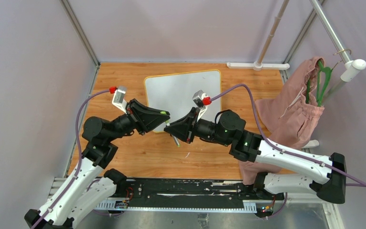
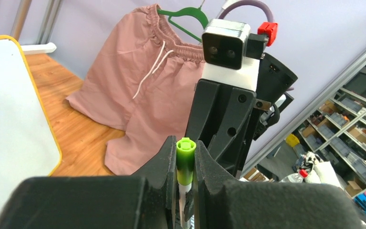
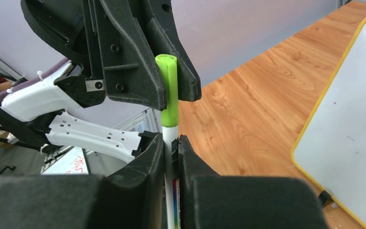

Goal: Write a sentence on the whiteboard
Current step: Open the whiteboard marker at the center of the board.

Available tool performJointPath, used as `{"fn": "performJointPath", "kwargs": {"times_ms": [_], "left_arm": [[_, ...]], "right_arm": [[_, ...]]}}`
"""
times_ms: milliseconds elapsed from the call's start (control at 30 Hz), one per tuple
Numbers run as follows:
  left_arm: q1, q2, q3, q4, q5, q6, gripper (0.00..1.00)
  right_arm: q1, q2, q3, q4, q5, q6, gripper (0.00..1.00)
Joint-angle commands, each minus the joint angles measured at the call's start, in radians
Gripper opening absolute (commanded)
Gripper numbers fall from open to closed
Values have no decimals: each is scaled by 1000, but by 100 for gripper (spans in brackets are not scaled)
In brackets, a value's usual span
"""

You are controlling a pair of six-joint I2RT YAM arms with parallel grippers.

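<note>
- Bottom of the top view: a black mounting rail [image 1: 181, 193] carries both arm bases, left arm at the lower left, right arm at the lower right.
- Both arms reach inward and meet near the centre of the frame, above the wooden counter [image 1: 138, 155].
- Left gripper [image 2: 185, 153]: jaws drawn narrow and clamped on the lime-green cap of a marker [image 3: 167, 93]. The cap's end stands just proud of the fingertips in the left wrist view.
- Right gripper [image 3: 171, 145]: jaws closed in on the white barrel of the same marker, just below the cap. The pads appear to touch the barrel on both sides.
- The two grippers face each other tip to tip, the marker running through both.
- The lower end of the marker shows beneath the right gripper in the top view. It hangs well clear of the counter.
- The whiteboard [image 1: 181, 90] lies flat on the counter just beyond the grippers, centre of the frame, yellow rim visible. Its near edge is hidden under the grippers.
- Far edge of the counter: a white pole base [image 1: 257, 65].
- Right of frame: pink shorts [image 1: 290, 114] hang on a green hanger [image 1: 321, 81], well apart from the whiteboard.
</note>
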Motion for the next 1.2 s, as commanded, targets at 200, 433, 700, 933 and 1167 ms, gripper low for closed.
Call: {"fn": "performJointPath", "kwargs": {"times_ms": [200,433,700,933,1167], "left_arm": [[-7,-25,4,104,-173,-55,0],[-7,-10,17,160,-228,-90,0],[-7,24,39,85,-191,-27,0],[-59,96,57,-273,-170,226,0],[-394,377,247,-647,-570,490,0]], "right_arm": [[9,-72,-82,-6,48,21,0],[9,-141,-157,-29,86,38,0],[11,-241,-132,-211,202,-31,0],[12,-463,-98,-599,477,-171,0],[12,-571,-72,-807,669,-197,0]]}}
